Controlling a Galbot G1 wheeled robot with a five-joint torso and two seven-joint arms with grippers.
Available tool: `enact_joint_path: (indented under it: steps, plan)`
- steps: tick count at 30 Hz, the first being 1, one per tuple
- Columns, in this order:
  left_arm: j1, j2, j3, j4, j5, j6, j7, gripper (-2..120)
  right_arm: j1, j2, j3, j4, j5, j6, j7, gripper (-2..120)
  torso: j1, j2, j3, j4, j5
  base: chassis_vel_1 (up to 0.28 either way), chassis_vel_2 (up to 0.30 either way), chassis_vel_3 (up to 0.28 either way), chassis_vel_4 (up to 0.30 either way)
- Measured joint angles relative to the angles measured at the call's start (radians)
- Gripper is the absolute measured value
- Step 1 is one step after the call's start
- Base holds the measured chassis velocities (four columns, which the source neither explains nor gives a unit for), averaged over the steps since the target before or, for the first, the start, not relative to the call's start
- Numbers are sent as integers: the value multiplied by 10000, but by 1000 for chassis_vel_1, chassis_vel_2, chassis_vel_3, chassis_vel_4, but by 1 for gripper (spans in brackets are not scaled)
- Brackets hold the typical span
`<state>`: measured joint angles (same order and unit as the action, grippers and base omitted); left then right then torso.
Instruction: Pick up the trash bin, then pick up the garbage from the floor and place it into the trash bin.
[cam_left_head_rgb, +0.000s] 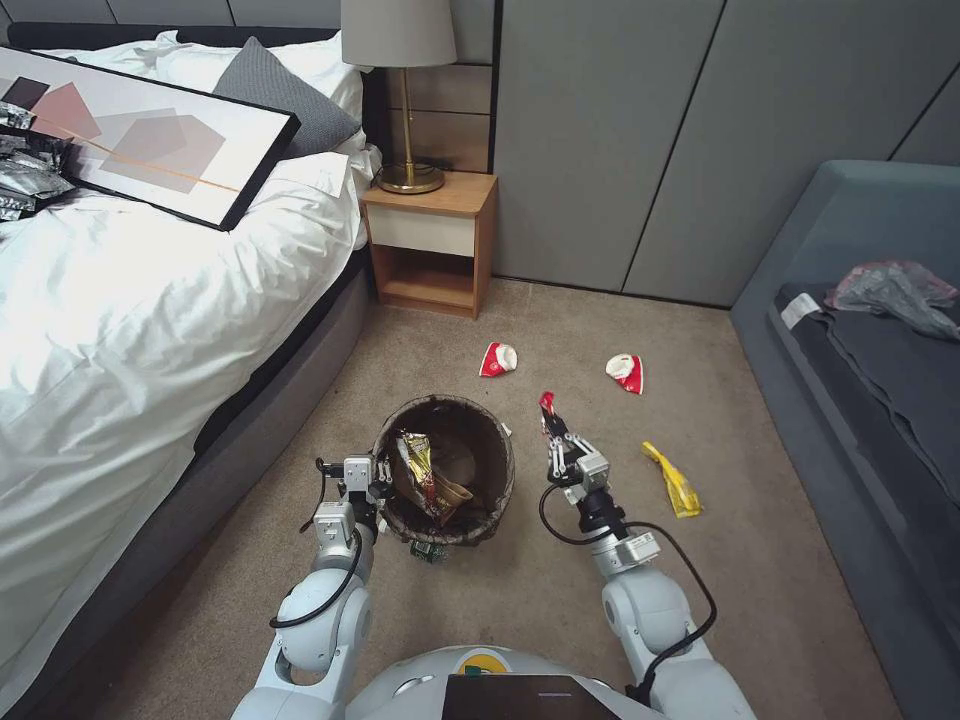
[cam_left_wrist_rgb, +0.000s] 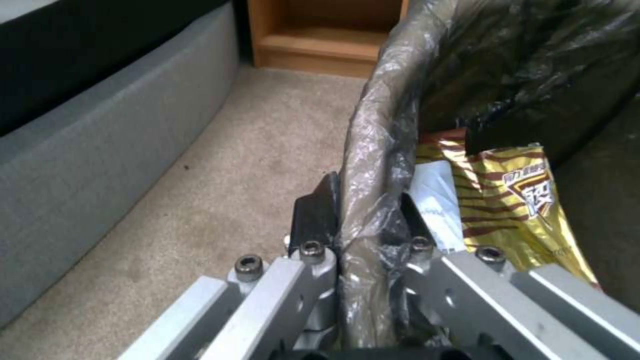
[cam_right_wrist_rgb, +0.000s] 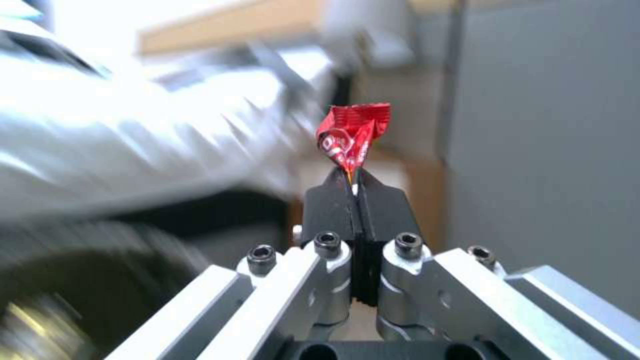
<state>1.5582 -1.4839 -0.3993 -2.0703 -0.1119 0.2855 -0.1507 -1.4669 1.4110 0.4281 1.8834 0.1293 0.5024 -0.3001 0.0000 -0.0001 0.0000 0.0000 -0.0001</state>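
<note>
The trash bin (cam_left_head_rgb: 470, 440), lined with a dark brown bag, hangs just above the carpet. My left gripper (cam_left_head_rgb: 380, 488) is shut on the trash bin's rim (cam_left_wrist_rgb: 373, 200), one finger outside and one inside. A gold snack wrapper (cam_left_wrist_rgb: 520, 200) lies inside the trash bin. My right gripper (cam_left_head_rgb: 553, 428) is shut on a small red wrapper (cam_right_wrist_rgb: 352, 136) and holds it up just right of the bin. More garbage lies on the carpet: two red-and-white wrappers (cam_left_head_rgb: 498, 359) (cam_left_head_rgb: 626, 371) and a yellow wrapper (cam_left_head_rgb: 675, 482).
A bed (cam_left_head_rgb: 130, 290) with a framed picture (cam_left_head_rgb: 130, 130) runs along the left. A wooden nightstand (cam_left_head_rgb: 432, 240) with a lamp stands ahead. A grey sofa (cam_left_head_rgb: 870, 330) bounds the right side. Open carpet lies between them.
</note>
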Motion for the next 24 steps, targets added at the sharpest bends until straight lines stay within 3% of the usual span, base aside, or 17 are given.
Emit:
enact_joint_path:
  steps: [6, 8, 11, 24]
  plan:
    - [13, 13, 113, 29, 4, 37, 10, 5, -139, -249, -354, 1095, 601, -3, -1328, 0, 0, 0, 0, -1, 1, 0, 0, 0, 0]
    - [21, 23, 237, 59, 57, 62, 46, 5, -300, -515, -738, 1516, 1015, -339, -2413, 0, 0, 0, 0, 0, 0, 0, 0, 0, 0]
    - [23, 22, 326, 69, 93, 88, 57, 5, -387, -799, -1229, 1544, 1173, -761, -3171, 0, 0, 0, 0, -1, 1, 0, 0, 0, 0]
    - [20, -17, 403, 95, 157, 104, 52, 5, -303, -914, -2274, 145, 476, -917, -3202, 0, 0, 0, 0, 0, 1, 0, 0, 0, 0]
